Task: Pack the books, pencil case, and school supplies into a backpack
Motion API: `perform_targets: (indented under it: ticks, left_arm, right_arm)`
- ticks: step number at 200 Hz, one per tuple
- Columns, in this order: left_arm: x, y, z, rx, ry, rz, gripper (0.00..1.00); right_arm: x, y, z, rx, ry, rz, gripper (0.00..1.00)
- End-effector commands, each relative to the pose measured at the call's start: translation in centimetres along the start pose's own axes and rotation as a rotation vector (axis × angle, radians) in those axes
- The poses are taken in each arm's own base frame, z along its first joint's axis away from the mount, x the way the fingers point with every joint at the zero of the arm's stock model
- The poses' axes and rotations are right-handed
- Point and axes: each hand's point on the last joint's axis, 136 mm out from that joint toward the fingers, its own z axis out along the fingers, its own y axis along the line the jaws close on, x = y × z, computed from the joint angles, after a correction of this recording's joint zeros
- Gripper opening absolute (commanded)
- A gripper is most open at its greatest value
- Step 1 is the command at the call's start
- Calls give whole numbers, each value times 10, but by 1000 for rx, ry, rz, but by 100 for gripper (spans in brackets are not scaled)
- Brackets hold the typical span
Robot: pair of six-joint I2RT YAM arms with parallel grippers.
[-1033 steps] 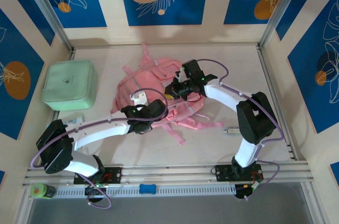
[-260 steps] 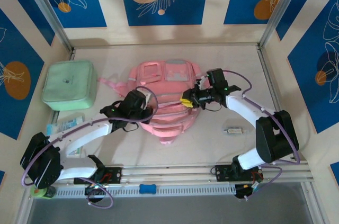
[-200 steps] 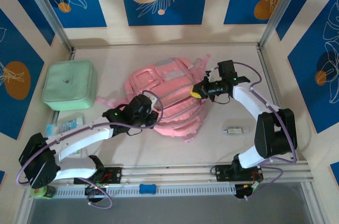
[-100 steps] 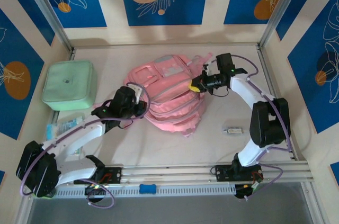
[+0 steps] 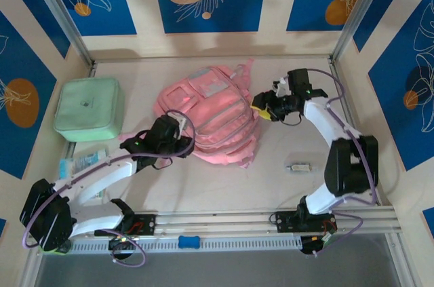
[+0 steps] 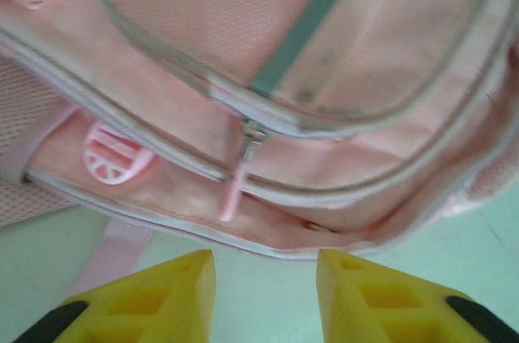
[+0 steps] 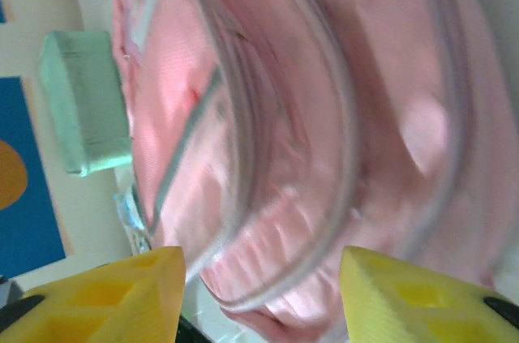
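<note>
The pink backpack (image 5: 210,114) lies flat in the middle of the table, front pockets up. My left gripper (image 5: 182,139) sits at its near-left edge. In the left wrist view the yellow fingers (image 6: 154,298) stand apart over bare table, just short of the backpack (image 6: 324,51) and its pink zipper pull (image 6: 231,193). My right gripper (image 5: 260,105) is at the bag's right side, open. In the right wrist view its fingers (image 7: 122,294) are spread wide, with the backpack (image 7: 324,116) beyond them. The books and the pencil case are hidden.
A mint-green lidded box (image 5: 89,107) stands at the left; it is also in the right wrist view (image 7: 81,108). A small tube (image 5: 85,161) lies near the left arm. A small metallic item (image 5: 297,166) lies to the right. Walls close in three sides.
Both grippers were shut on the backpack and have opened, letting it go. The bag has turned and settled flat. The right gripper has drawn back to the right.
</note>
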Motion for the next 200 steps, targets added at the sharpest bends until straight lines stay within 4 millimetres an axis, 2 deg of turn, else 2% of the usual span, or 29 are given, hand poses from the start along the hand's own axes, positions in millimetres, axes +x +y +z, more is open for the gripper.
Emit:
perform_targets:
  ticks: [1, 21, 57, 73, 86, 117, 131, 153, 200]
  left_arm:
    - [-4, -27, -4, 56, -13, -20, 45]
    - [-4, -59, 2, 136, -33, -9, 51]
    - [-5, -100, 13, 230, -30, 34, 59]
    - [-4, -116, 16, 271, -15, 67, 61]
    - [-3, -124, 20, 292, -6, 85, 63]
    - [-4, -127, 23, 306, -20, 103, 72]
    - [-5, -122, 22, 277, -16, 120, 75]
    - [-6, -115, 17, 241, -20, 142, 79]
    - [-8, -99, 4, 192, -64, 140, 85]
  right_arm:
    - [29, -41, -16, 168, -27, 66, 63]
    - [40, -76, -38, 301, -88, 157, 72]
    - [63, -140, -82, 517, -219, 400, 84]
    - [78, -162, -90, 565, -252, 495, 99]
    - [91, -176, -93, 612, -250, 568, 99]
    - [111, -186, -84, 634, -222, 685, 99]
    - [117, -191, -79, 650, -223, 726, 99]
    - [117, -196, -65, 616, -210, 762, 99]
    - [105, -209, -57, 693, -204, 731, 99]
